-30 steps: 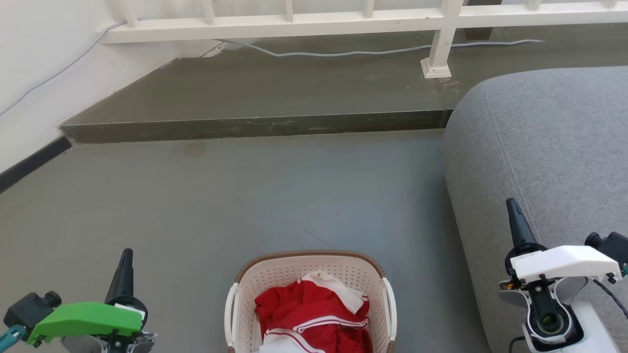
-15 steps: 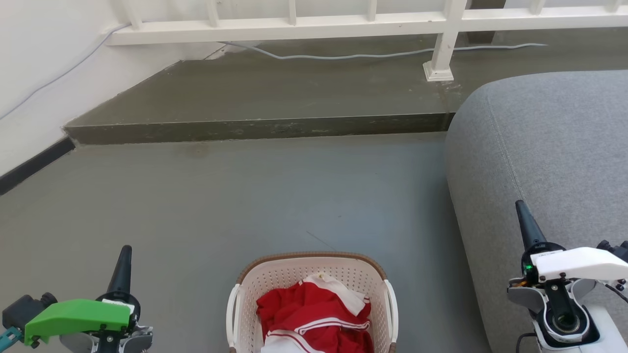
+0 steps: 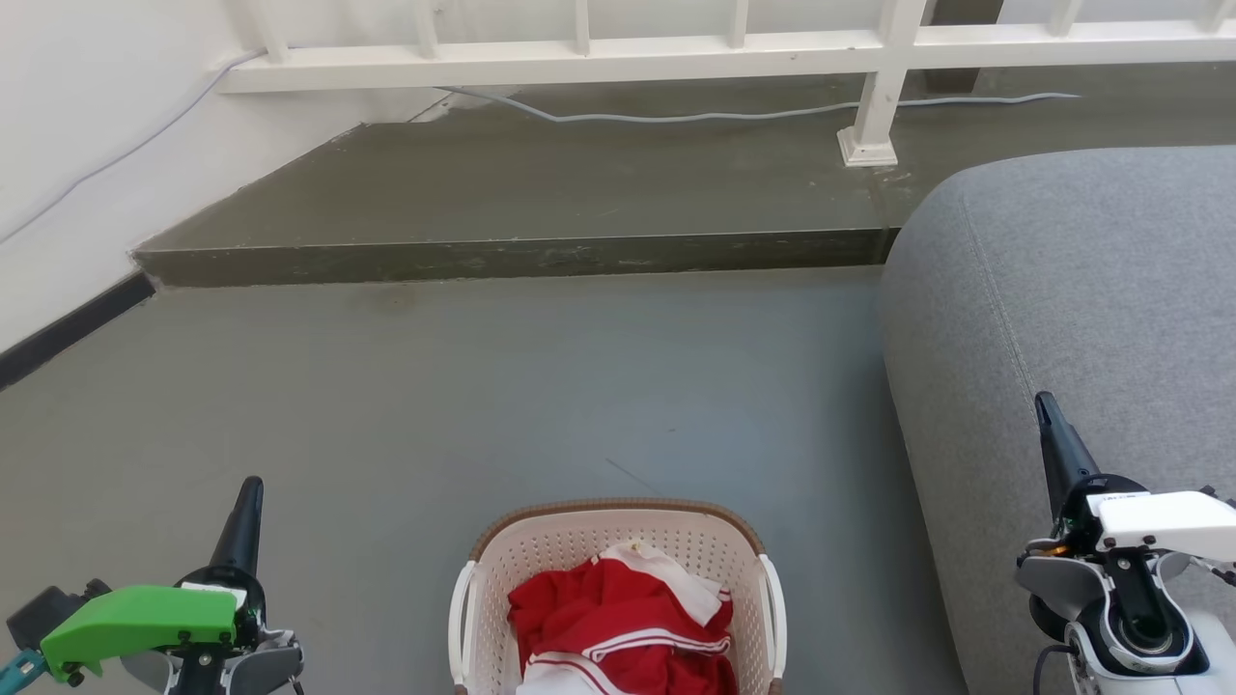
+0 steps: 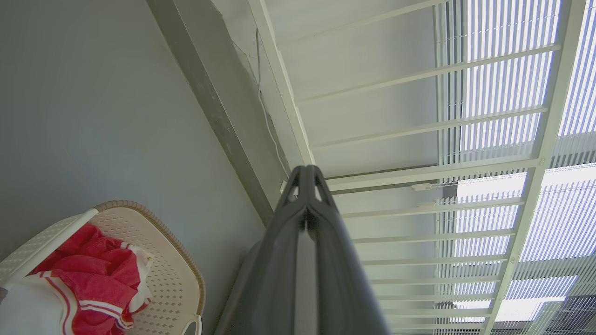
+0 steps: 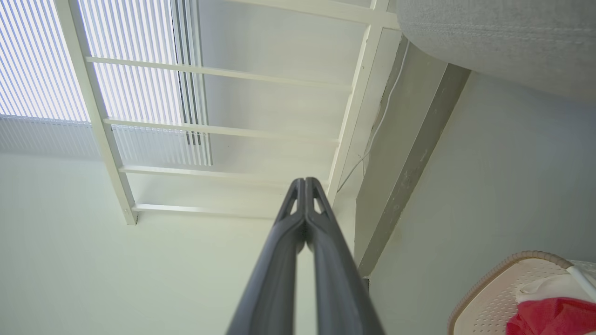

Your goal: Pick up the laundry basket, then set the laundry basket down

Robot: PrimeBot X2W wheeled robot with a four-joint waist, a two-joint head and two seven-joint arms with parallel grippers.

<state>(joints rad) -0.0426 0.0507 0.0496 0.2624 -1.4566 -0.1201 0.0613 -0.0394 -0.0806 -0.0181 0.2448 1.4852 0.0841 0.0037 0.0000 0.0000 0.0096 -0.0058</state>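
Observation:
The laundry basket (image 3: 541,550) stands on the grey floor at the bottom centre of the head view, cream-white and perforated with a brown rim, white side handles and red-and-white clothes inside. My left gripper (image 3: 249,490) is well to its left, shut and empty, pointing forward. Over by the sofa, my right gripper (image 3: 1043,405) is shut and empty, well right of the basket. In the left wrist view the basket (image 4: 177,274) lies at lower left of the shut left gripper (image 4: 306,170). The right wrist view has the basket (image 5: 493,298) at lower right of the shut right gripper (image 5: 305,181).
A grey sofa (image 3: 1081,290) fills the right side, close beside the right arm. A raised concrete step (image 3: 512,256) runs across the back, with a white railing (image 3: 618,53) and a cable (image 3: 676,116) on it. A white wall (image 3: 58,145) stands at left.
The head camera has shifted, so the scene sits slightly lower and to the right. Both grippers have stayed at about the same height in view, the right one moving outward. The basket stays put.

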